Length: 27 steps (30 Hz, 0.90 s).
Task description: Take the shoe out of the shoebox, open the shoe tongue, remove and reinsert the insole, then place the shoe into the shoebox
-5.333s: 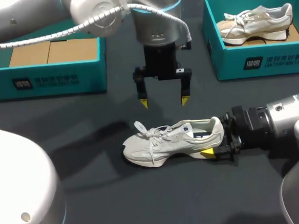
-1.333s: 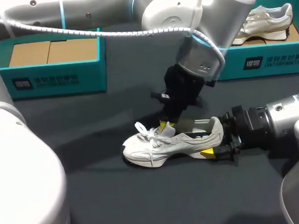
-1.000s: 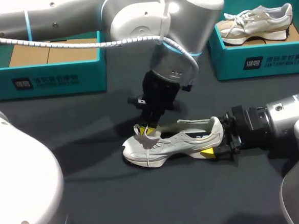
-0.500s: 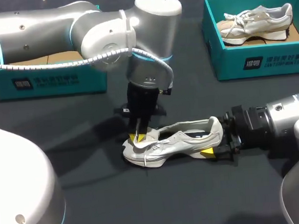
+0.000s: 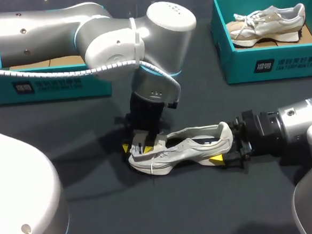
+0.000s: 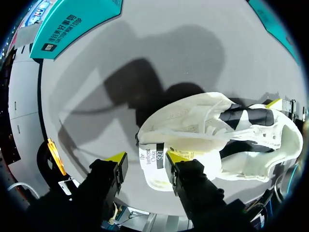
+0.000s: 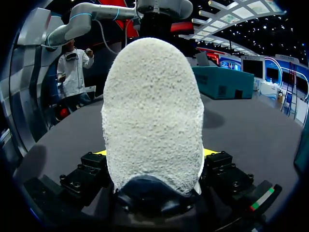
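A pale grey-white shoe [image 5: 193, 145] lies on its sole on the dark table, toe to the left. My right gripper [image 5: 225, 147] is shut on its heel; in the right wrist view the heel [image 7: 152, 111] fills the space between both fingers. My left gripper [image 5: 137, 148] hangs over the toe end with its fingers apart. In the left wrist view the tongue [image 6: 155, 162], folded forward with its label showing, lies loosely between the open left gripper [image 6: 146, 156] fingers. The shoe's mouth [image 6: 241, 118] gapes and shows a dark insole.
A teal shoebox [image 5: 52, 84] with a cardboard floor stands at the back left, partly behind my left arm. A second teal box [image 5: 270, 63] at the back right holds another shoe [image 5: 270, 22]. Bare table lies in front of the shoe.
My left gripper dragged the tongue from the shoe's mouth toward the toe, then spread its fingers and let it go. The right gripper and the shoe's heel stayed put.
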### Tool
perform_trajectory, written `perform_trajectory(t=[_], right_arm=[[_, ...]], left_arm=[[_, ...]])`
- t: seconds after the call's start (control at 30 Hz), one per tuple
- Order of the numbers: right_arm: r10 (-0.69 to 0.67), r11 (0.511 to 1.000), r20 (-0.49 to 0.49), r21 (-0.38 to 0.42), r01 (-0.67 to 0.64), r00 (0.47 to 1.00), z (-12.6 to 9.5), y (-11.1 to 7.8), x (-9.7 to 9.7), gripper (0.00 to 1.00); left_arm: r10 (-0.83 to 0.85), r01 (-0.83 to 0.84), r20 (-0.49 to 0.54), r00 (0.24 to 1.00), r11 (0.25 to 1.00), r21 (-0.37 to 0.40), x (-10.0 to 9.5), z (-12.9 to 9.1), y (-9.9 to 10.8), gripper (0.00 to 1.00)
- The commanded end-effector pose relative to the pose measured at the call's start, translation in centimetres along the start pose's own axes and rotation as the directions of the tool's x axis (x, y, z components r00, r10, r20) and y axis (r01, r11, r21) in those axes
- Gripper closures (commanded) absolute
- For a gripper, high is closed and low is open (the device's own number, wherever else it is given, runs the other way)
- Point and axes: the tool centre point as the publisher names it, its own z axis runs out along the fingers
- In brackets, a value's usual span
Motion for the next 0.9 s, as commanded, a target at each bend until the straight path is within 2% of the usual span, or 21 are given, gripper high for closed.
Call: perform_trajectory(t=[0.03, 0.23, 0.37, 0.57, 0.6, 0.7, 0.83, 0.9], right_arm=[[0.0, 1.0, 0.002, 0.003, 0.0, 1.0, 0.0, -0.1, 0.1, 1.0], [0.0, 1.0, 0.002, 0.003, 0.0, 1.0, 0.0, -0.1, 0.1, 1.0], [0.0, 1.0, 0.002, 0.003, 0.0, 1.0, 0.0, -0.1, 0.1, 1.0], [0.0, 1.0, 0.002, 0.003, 0.0, 1.0, 0.0, -0.1, 0.1, 1.0], [0.0, 1.0, 0.002, 0.003, 0.0, 1.0, 0.0, -0.1, 0.1, 1.0], [0.0, 1.0, 0.002, 0.003, 0.0, 1.0, 0.0, -0.1, 0.1, 1.0], [0.0, 1.0, 0.002, 0.003, 0.0, 1.0, 0.0, -0.1, 0.1, 1.0], [0.0, 1.0, 0.002, 0.003, 0.0, 1.0, 0.0, -0.1, 0.1, 1.0]], left_arm=[[0.016, -0.015, -0.049, 0.999, 1.0, 0.017, -0.6, -1.2, 0.4, 0.52], [0.08, -0.065, -0.156, 0.985, 0.993, 0.095, -0.7, -5.4, 1.2, 0.53], [0.199, -0.166, -0.215, 0.956, 0.973, 0.163, -0.5, -8.4, 1.8, 0.52], [0.409, -0.345, -0.213, 0.887, 0.895, 0.283, 1.8, -12.2, 2.8, 0.48], [0.461, -0.392, -0.214, 0.861, 0.871, 0.298, 2.1, -12.8, 2.9, 0.48], [0.605, -0.525, -0.2, 0.771, 0.781, 0.338, 3.4, -14.2, 3.5, 0.55], [0.804, -0.709, -0.168, 0.571, 0.586, 0.393, 4.7, -15.6, 4.3, 1.0], [0.917, -0.824, -0.106, 0.384, 0.392, 0.409, 4.9, -15.8, 4.5, 1.0]])
